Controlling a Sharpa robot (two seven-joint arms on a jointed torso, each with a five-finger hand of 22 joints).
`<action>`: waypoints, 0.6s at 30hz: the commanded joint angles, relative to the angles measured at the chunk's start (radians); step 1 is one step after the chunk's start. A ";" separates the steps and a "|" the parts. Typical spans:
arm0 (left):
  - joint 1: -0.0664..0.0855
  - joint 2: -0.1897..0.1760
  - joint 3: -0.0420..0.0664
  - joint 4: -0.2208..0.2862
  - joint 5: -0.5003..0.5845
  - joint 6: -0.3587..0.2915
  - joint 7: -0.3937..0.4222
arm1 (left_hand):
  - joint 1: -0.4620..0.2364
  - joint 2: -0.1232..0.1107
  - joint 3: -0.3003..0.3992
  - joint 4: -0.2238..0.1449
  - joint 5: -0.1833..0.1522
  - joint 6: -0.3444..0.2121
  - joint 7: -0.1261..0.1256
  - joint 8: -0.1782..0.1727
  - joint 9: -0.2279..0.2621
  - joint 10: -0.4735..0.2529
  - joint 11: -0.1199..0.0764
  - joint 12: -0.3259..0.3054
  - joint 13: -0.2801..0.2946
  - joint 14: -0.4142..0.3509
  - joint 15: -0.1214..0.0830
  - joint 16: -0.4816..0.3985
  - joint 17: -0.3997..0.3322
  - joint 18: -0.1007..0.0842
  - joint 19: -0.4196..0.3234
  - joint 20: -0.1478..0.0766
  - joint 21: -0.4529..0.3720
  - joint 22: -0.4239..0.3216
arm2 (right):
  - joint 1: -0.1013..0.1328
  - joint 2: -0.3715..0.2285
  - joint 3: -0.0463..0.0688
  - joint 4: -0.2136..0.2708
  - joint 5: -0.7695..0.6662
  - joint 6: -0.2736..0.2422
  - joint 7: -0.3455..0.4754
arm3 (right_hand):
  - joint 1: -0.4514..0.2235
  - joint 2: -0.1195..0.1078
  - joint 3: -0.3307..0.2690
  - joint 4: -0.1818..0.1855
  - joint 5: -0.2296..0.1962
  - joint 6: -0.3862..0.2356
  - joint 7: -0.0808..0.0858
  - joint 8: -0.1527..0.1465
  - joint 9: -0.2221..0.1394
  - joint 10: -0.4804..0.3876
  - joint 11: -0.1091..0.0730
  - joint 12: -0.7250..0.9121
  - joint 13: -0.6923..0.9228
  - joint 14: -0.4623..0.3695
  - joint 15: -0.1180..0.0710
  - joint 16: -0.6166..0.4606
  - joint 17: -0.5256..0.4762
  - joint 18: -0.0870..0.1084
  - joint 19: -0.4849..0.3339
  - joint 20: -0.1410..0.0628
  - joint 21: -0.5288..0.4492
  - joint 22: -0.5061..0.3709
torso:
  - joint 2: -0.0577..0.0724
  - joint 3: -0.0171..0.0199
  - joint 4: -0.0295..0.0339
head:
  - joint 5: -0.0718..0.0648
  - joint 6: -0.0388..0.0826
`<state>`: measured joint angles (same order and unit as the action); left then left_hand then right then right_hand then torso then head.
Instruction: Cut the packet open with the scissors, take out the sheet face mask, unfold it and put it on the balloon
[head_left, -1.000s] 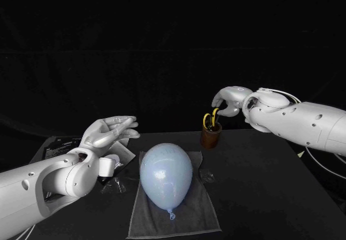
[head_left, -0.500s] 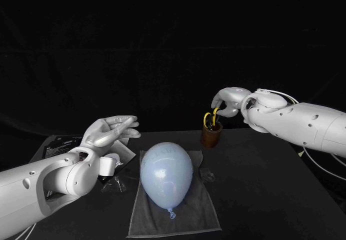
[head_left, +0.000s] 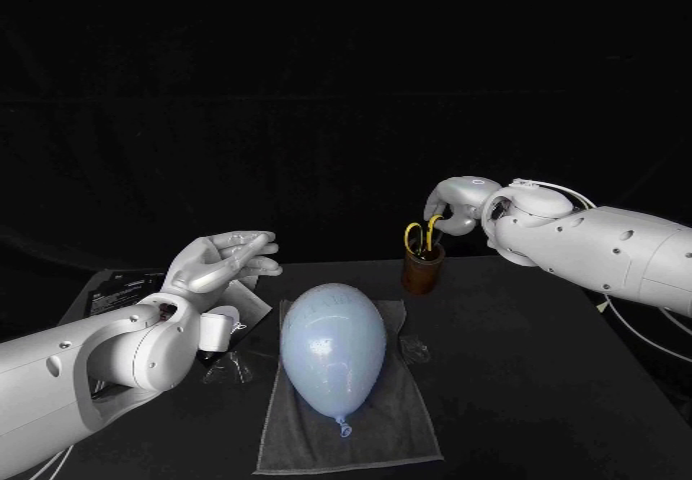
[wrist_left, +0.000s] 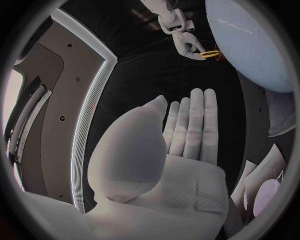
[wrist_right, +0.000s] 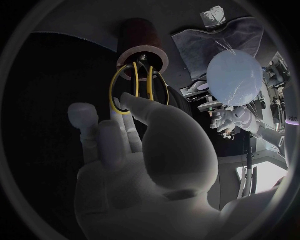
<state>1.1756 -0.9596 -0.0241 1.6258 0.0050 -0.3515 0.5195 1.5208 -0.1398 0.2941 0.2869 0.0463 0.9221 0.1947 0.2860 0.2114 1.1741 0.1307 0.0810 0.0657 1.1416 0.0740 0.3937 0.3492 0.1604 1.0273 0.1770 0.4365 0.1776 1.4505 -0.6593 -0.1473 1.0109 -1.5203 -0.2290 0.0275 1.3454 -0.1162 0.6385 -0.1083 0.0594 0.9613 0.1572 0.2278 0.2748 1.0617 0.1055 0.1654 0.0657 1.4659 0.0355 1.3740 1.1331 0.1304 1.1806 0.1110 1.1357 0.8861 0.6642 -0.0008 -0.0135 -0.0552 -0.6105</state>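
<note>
A pale blue balloon (head_left: 335, 342) lies on a grey towel (head_left: 378, 438) in the middle of the table. Behind it a brown cup (head_left: 421, 272) holds the yellow-handled scissors (head_left: 415, 236) upright. My right hand (head_left: 459, 204) is at the handles; in the right wrist view its thumb and a finger (wrist_right: 128, 106) pinch a yellow loop of the scissors (wrist_right: 134, 85) above the cup (wrist_right: 142, 48). My left hand (head_left: 219, 262) hovers at the table's left with flat fingers, holding nothing. White packets (wrist_left: 267, 186) lie below it, beside the balloon (wrist_left: 250, 40).
A dark box (head_left: 121, 291) sits at the table's left edge. Small clear plastic bits (head_left: 227, 372) lie on either side of the balloon. The black table (head_left: 534, 380) is bare to the right of the towel.
My right hand and arm have shifted slightly down and towards the scissors' handles. The left hand, balloon and cup have not moved.
</note>
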 joint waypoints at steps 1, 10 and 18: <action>0.002 0.000 0.001 0.002 -0.005 0.019 0.004 | -0.004 0.002 0.006 0.002 0.004 0.001 0.005 -0.006 -0.002 0.001 0.003 -0.005 0.001 -0.006 0.002 -0.004 0.002 0.019 -0.008 0.000 0.003 0.001 | 0.000 0.002 0.000 0.000 0.000 0.001 0.020 | -0.001 0.017 0.007 0.006 -0.008 0.015 0.000 0.011 0.005 0.017 -0.002 0.007 -0.001 0.028 -0.011 0.006 0.003 0.007 0.009 0.001 0.006 0.006 | 0.001 0.0006 -0.0005 | -0.001 0.000; 0.002 0.000 0.001 -0.001 -0.005 0.015 0.005 | -0.004 0.003 0.007 0.002 0.004 0.001 0.005 -0.006 -0.002 0.001 0.004 -0.006 0.001 -0.007 0.002 -0.004 0.002 0.019 -0.008 0.000 0.003 0.001 | 0.000 -0.005 0.000 0.006 0.010 -0.099 0.044 | -0.017 0.083 0.023 0.066 -0.011 0.059 -0.018 0.071 0.049 0.108 -0.028 0.037 0.007 0.031 -0.032 0.020 0.022 0.001 0.030 -0.012 0.021 0.041 | 0.002 0.0003 -0.0017 | -0.002 0.001; 0.002 0.001 0.001 -0.005 -0.005 0.011 0.006 | 0.004 0.009 0.017 -0.003 0.004 0.001 0.005 -0.009 -0.002 0.001 0.003 -0.010 0.001 -0.009 0.001 -0.005 0.008 0.020 -0.010 0.000 0.005 0.002 | 0.005 -0.026 0.001 0.031 0.054 -0.178 0.046 | -0.018 0.079 0.036 0.071 -0.011 0.057 -0.021 0.083 0.061 0.121 -0.032 0.036 0.007 0.030 -0.036 0.021 0.021 0.000 0.031 -0.016 0.018 0.040 | 0.001 0.0004 -0.0015 | -0.011 0.009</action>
<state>1.1758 -0.9605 -0.0241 1.6213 0.0050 -0.3519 0.5181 1.5208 -0.1398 0.3054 0.2813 0.0462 0.9222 0.1944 0.2807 0.2102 1.1741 0.1307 0.0754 0.0656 1.1417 0.0741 0.3937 0.3561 0.1703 1.0273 0.1769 0.4365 0.1789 1.4515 -0.6836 -0.1476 1.0375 -1.4944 -0.3366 0.0609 1.3263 -0.0442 0.6697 -0.0362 0.0504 1.0162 0.1409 0.3058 0.3344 1.1689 0.0802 0.1993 0.0723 1.4666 0.0066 1.3924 1.1545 0.1240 1.2093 0.0970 1.1528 0.9271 0.6658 -0.0002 -0.0144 -0.0638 -0.6038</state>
